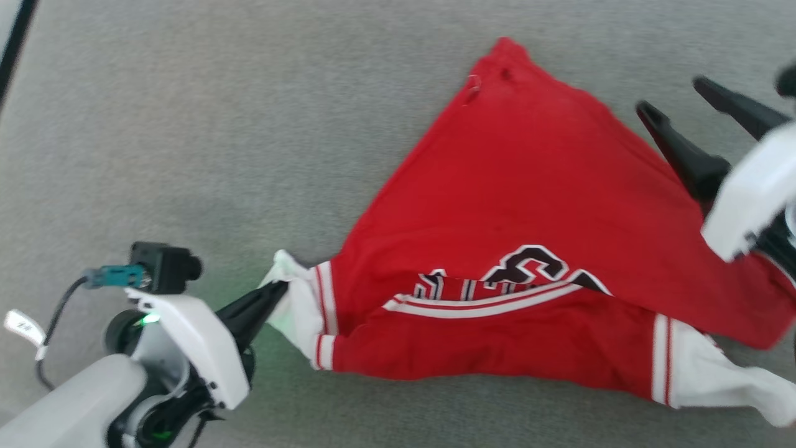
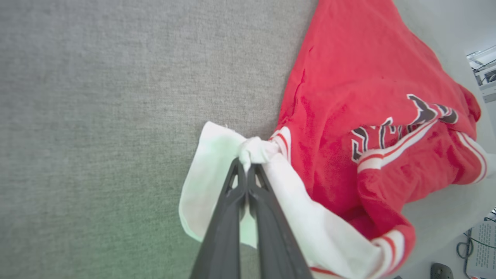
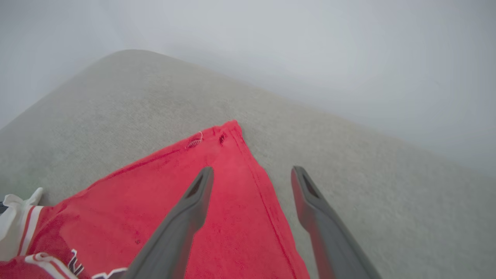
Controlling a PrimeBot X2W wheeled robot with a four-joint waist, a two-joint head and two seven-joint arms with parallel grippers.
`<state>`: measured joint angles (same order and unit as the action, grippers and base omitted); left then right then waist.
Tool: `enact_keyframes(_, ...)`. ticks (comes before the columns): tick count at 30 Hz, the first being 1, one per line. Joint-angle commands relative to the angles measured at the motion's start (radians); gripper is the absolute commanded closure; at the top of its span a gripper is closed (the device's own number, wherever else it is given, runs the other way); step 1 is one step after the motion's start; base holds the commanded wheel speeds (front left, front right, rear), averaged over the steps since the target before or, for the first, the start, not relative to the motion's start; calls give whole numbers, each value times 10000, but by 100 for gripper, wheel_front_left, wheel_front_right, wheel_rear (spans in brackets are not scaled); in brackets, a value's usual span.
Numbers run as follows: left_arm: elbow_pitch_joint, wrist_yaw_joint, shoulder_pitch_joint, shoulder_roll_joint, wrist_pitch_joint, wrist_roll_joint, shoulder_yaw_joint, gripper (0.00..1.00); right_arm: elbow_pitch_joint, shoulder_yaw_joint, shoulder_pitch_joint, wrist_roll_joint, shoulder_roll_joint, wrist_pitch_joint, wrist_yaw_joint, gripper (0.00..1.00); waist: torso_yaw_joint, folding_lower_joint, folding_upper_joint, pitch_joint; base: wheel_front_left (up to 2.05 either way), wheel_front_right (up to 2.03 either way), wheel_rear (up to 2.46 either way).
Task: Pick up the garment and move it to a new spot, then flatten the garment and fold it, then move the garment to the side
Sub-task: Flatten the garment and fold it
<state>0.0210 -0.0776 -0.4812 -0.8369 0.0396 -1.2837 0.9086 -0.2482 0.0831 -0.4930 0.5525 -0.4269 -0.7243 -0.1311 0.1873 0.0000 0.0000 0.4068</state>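
Left claw (image 2: 245, 166): clamped on white sleeve of garment (image 1: 528, 186)
Right claw (image 3: 252, 172): spread wide, empty (over the red hem edge)

The black-and-white number print (image 1: 528, 267) on the soft red jersey shirt (image 1: 528, 174) is half tucked under a striped fold, unreadable. Its right sleeve (image 1: 734, 379) runs out of sight. The left gripper (image 2: 245, 167) has its tips buried in sleeve cloth; the right gripper (image 1: 671, 94) is blurred.

garment (image 1: 528, 186): soft matt red cloth, faint fuzzy nap, white sleeve panels smoother | surface (image 1: 186, 124): grey woven cloth, coarse, matt | jaws: dark matt plastic | wrist shells (image 1: 186, 336): white smooth plastic, slight sheen
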Motion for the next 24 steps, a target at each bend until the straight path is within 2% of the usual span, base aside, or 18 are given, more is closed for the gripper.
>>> enact_keyframes(1,-160,184,-286,309,100,215,117,100,712,454,-782,150,-104,316,8,0,529,0,0,125,0,0,0)
enact_keyframes(6,-698,593,-846,1098,360,506,503,100,2817,1586,-2447,310,-472,881,6,0,1352,0,0,288,0,0,0)
enact_keyframes(11,-1142,940,-1234,1683,468,710,721,100,4573,2540,-3571,474,-775,913,6,0,1930,0,0,434,0,0,0)
enact_keyframes(19,-1931,1436,-1627,2499,459,847,993,100,7377,4636,-4847,816,-1319,-642,6,0,2675,0,0,583,0,0,0)
enact_keyframes(24,-2271,1616,-1670,2706,401,769,1048,100,8513,5921,-4694,1185,-1514,-1848,5,0,2822,0,0,585,0,0,0)
